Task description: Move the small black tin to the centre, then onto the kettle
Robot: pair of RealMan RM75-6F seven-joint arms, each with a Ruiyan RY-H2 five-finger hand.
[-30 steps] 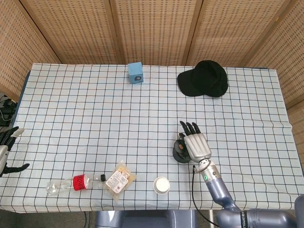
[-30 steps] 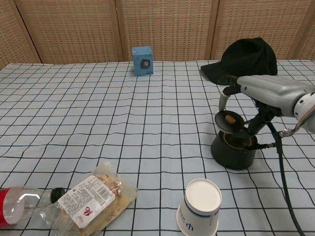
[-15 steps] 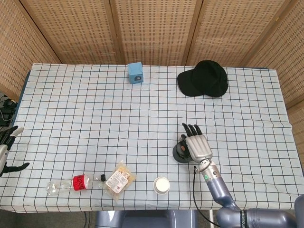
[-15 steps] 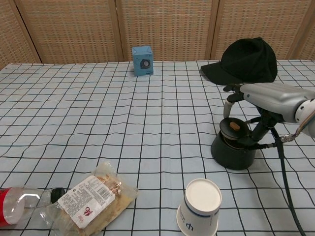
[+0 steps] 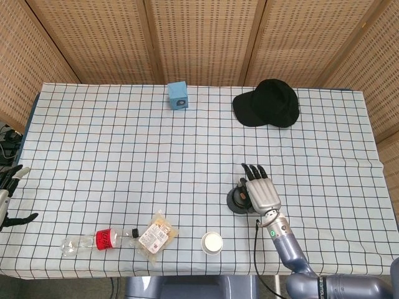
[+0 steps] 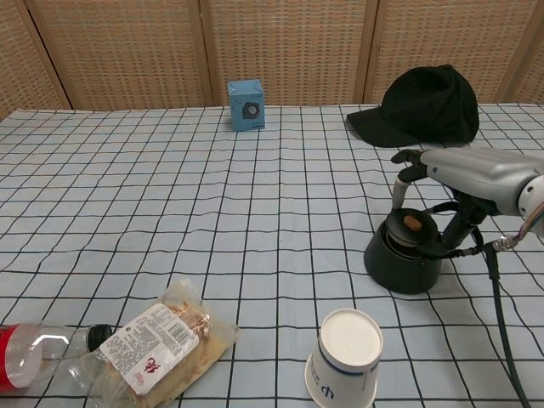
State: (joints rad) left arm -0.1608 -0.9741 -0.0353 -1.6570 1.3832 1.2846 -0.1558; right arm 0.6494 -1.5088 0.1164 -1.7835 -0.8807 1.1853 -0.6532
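Tin [image 6: 410,232] is now being lowered onto the kettle [image 6: 403,263]. The right hand [image 6: 455,170] is spread above, holding the tin. Next it should seat the tin on the kettle.

Both views are bright and evenly lit from above, with soft, short shadows. Focus is sharp throughout. The cap [image 6: 427,106] and kettle [image 6: 403,263] lose detail in black.

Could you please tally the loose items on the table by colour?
Black: 3 (cap, kettle, tin)
Blue: 1 (small box)
White: 1 (paper cup)
Clear: 1 (bottle)
Tan: 1 (snack packet)
Total: 7
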